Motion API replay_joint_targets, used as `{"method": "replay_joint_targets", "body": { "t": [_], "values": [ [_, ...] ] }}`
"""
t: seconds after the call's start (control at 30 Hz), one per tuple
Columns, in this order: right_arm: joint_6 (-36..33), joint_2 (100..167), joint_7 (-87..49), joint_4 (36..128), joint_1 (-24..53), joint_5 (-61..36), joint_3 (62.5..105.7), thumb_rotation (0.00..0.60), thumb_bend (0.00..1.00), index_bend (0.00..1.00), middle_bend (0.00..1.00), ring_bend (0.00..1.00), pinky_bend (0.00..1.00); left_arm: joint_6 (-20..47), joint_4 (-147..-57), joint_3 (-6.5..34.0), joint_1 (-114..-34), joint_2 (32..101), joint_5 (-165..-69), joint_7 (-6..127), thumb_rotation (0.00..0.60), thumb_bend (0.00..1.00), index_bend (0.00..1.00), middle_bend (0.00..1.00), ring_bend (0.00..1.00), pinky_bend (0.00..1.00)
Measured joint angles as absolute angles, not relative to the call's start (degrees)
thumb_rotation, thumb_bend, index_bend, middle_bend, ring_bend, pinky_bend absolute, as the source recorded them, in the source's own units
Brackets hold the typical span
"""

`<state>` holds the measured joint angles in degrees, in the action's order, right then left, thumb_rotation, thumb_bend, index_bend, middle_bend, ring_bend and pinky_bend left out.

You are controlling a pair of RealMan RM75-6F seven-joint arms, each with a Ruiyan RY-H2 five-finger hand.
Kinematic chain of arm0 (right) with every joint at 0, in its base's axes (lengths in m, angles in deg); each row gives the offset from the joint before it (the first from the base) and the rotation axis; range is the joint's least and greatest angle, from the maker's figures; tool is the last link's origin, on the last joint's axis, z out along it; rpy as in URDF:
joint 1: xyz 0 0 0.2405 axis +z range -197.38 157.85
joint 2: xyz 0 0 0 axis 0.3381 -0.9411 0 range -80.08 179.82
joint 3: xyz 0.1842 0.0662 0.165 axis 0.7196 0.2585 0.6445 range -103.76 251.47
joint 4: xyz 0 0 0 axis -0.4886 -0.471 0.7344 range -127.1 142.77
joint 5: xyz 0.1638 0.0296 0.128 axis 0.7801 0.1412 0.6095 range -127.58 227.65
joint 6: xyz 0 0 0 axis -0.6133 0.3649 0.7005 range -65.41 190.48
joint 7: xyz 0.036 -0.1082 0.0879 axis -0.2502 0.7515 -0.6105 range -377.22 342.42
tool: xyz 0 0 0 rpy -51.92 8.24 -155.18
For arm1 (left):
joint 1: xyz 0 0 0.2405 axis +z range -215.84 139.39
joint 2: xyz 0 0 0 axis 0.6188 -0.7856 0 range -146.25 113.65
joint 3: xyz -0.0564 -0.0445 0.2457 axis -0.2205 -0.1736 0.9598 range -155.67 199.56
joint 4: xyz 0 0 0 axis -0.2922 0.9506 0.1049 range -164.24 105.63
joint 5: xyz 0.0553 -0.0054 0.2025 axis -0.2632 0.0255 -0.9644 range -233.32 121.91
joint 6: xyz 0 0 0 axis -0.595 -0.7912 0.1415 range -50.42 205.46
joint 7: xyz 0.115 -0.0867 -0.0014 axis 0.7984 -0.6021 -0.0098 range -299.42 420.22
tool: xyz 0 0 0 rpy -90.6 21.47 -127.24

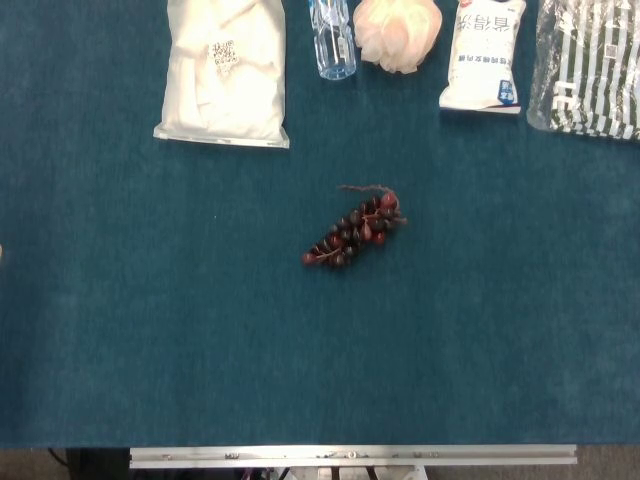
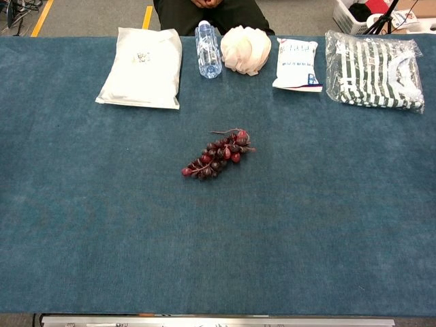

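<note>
I am seeing neither hand in either view, so I cannot tell how the fingers are lying; the grapes (image 1: 356,229) are lying alone mid-desk (image 1: 150,330), stem up-right, so I am judging a stem-end pinch safest; along the far edge, a white bag (image 1: 225,70), a bottle (image 1: 331,38), a pink bundle (image 1: 398,32), an underwear pouch (image 1: 482,55) and striped clothing (image 1: 588,68) are sitting well apart, blocking nothing.

The bench (image 2: 102,225) is covered in deep teal-blue cloth. The grape bunch (image 2: 216,154) is dark red to maroon with a brown stem. The flat bag (image 2: 141,68) is plain white with a small black printed square. The bottle (image 2: 208,49) is clear with a white cap. The round puff (image 2: 246,50) is pale peach-pink. The pouch (image 2: 296,64) is white with blue print. The wrapped garment (image 2: 371,69) is striped black and white under clear plastic.
</note>
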<state>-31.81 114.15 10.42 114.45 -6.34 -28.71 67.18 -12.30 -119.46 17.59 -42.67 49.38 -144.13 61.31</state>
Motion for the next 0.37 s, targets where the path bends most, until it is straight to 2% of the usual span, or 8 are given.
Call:
{"method": "replay_joint_targets", "body": {
  "t": [0.37],
  "values": [
    [-29.39, 114.45, 10.47, 114.23, -8.19, -29.32, 69.8, 0.6, 0.37, 0.09, 0.3, 0.15, 0.24, -10.64, -120.81, 18.0, -43.02, 48.45, -143.2, 61.96, 0.6, 0.25, 0.31, 0.3, 0.23, 0.17]
  ]
}}
